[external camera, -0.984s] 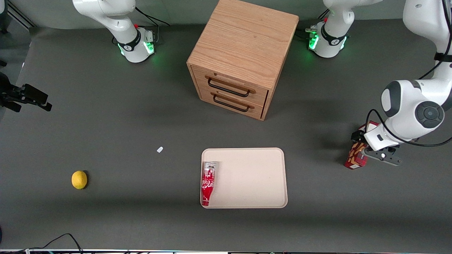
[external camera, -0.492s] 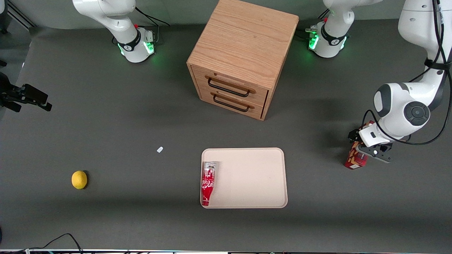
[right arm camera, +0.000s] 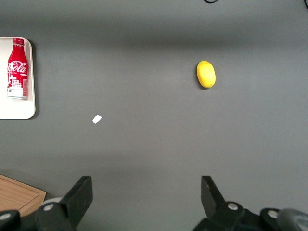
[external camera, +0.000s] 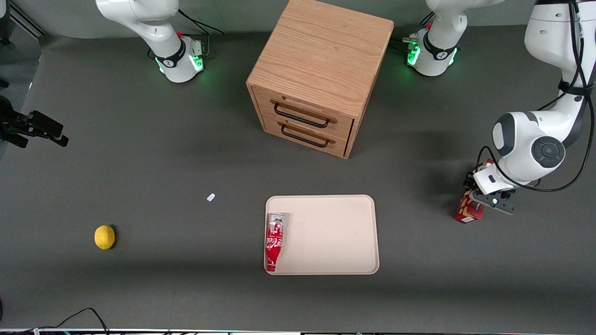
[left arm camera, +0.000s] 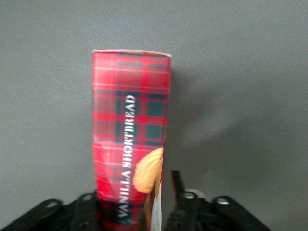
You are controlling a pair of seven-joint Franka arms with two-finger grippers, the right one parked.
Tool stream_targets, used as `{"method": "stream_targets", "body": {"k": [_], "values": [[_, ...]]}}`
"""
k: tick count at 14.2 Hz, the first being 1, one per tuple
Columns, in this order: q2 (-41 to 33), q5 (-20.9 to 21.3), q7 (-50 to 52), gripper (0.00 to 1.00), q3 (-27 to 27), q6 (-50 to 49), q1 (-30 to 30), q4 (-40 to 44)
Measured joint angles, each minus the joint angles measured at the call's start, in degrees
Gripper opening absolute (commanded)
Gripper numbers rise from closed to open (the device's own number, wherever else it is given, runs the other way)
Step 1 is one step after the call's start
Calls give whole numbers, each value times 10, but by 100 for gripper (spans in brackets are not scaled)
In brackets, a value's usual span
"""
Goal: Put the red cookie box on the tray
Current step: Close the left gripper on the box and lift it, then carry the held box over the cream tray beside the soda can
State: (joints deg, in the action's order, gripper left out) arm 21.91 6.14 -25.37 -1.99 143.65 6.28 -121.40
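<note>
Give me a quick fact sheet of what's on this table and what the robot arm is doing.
working end effector: the end effector is at the red cookie box, toward the working arm's end of the table; in the wrist view its fingers sit on either side of the box
tray: the tray lies flat, nearer the front camera than the wooden cabinet
on tray: a red soda bottle lying along one edge
cookie box on tray: not yet
elsewhere: a lemon toward the parked arm's end; a small white scrap

Pincer (external camera: 479, 197) at box (external camera: 468, 211), well apart from tray (external camera: 335, 232).
</note>
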Motion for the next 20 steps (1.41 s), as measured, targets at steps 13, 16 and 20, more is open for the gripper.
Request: {"method": "stream_targets", "body": {"k": [13, 16, 20], "values": [[-29, -48, 1, 0, 0, -231, -10, 168], [-37, -79, 37, 0, -1, -334, -26, 253], [-30, -84, 155, 0, -6, -471, -71, 376]]}}
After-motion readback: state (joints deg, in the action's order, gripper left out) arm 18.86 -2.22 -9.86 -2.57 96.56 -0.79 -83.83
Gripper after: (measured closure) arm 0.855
